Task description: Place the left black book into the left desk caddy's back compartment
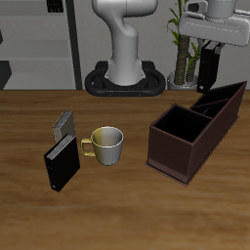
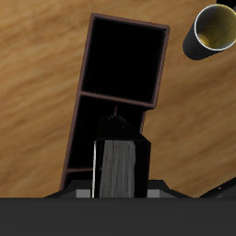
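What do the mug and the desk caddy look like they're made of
The mug looks like glazed ceramic or enamel: pale, glossy body, yellowish handle. The left desk caddy looks like matte dark maroon wood or plastic: thin flat walls, no shine. As renders, neither is certain.

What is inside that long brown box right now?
Nothing yet, it seems. In the left desk caddy, the square front section looks dark and empty. A black book, held in the gripper above the back compartment, hides part of its floor in the wrist view.

No text, label, brand, number or sign can be read anywhere.
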You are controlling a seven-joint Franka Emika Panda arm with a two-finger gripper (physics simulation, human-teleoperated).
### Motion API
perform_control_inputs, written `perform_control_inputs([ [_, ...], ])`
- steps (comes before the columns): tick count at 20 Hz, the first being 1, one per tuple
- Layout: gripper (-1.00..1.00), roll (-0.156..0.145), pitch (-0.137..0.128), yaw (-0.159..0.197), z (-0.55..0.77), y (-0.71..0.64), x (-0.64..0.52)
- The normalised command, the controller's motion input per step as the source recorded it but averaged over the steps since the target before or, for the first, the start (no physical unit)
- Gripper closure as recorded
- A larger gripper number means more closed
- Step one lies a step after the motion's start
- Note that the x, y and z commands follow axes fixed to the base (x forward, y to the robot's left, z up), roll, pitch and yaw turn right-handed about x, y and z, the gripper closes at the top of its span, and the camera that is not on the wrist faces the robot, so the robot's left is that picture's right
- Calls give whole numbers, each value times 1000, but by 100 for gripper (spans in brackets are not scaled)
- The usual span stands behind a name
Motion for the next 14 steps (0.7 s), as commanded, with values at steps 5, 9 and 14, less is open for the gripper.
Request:
perform_control_inputs([
  [5,100,1,32,-4,-56,307,245],
  [9,100,0,19,-11,-113,105,137],
  [14,100,-25,16,-5,-121,-64,202],
])
